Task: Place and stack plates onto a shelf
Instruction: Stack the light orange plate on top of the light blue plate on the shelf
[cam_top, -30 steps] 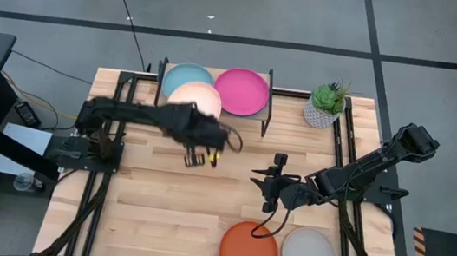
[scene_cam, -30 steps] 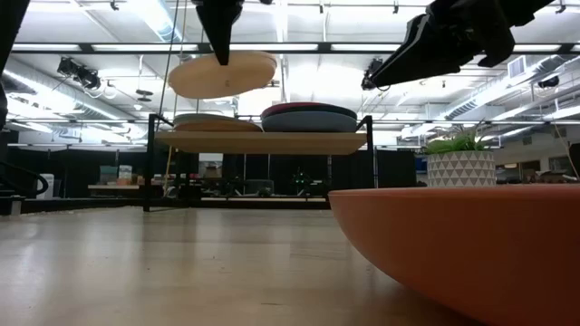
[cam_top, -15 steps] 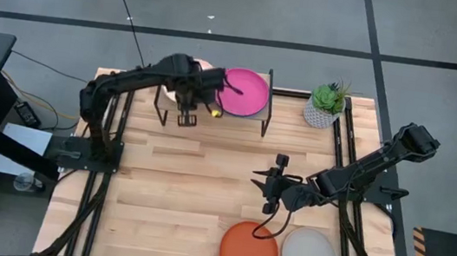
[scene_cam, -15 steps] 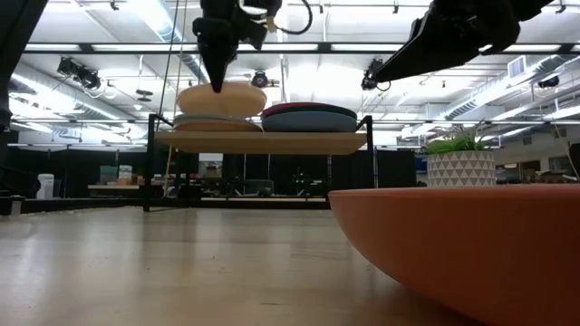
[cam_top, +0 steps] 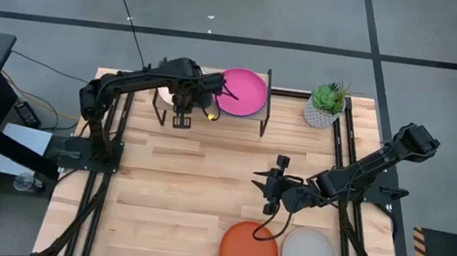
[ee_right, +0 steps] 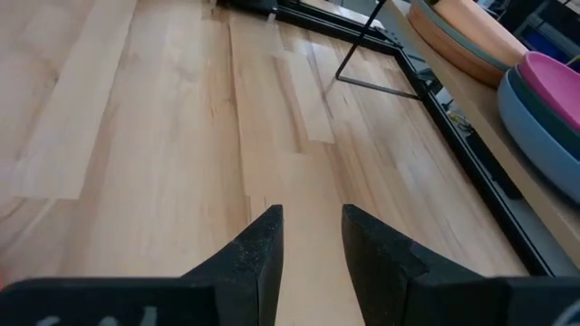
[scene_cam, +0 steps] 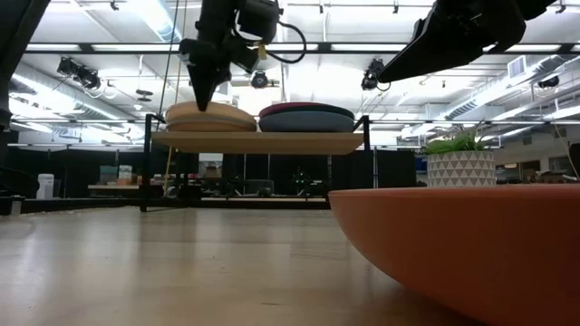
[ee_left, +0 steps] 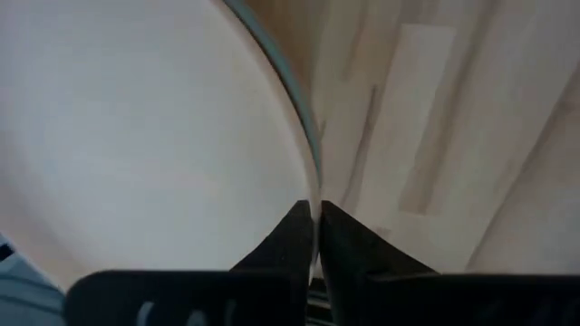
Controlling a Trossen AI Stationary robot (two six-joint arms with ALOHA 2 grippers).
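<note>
now: left gripper (ee_left: 314, 217) pinches cream plate (ee_left: 154, 136) at rim, on shelf (scene_cam: 263, 140) | stiff, light, slippery | right gripper (ee_right: 311, 226) apart, idle

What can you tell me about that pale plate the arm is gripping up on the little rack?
The cream plate is round, shallow, plain and matte, plastic-looking. It lies flat on top of the left-hand stack on the shelf, a teal rim peeking out beneath it. The left gripper pinches its rim between both fingers from above. Beside it sits the pink plate on its own stack.
</note>
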